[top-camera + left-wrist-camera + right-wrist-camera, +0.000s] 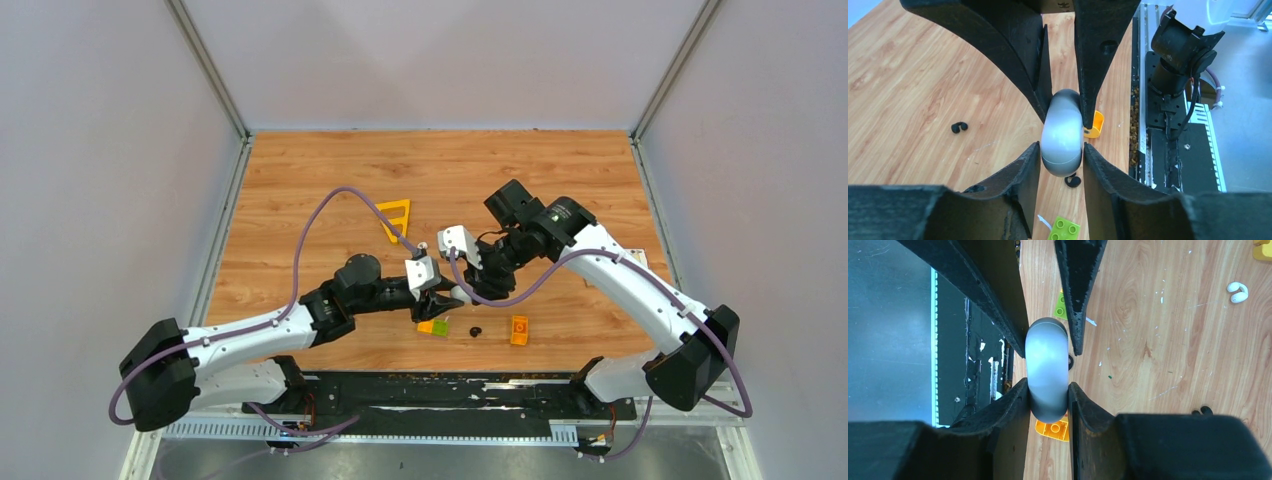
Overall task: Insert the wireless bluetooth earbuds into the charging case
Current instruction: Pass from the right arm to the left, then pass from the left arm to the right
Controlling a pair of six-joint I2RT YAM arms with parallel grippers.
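Item: charging case (1062,131), gripped by right gripper only.
Fingers of left gripper (1061,146) and right gripper (1048,385) narrowly parted, case pinched between the right gripper's only.

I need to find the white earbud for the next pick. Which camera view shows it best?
The right wrist view: the white earbud lies unobstructed at upper right. The left wrist view shows only black earbuds; in the top view I cannot make it out.
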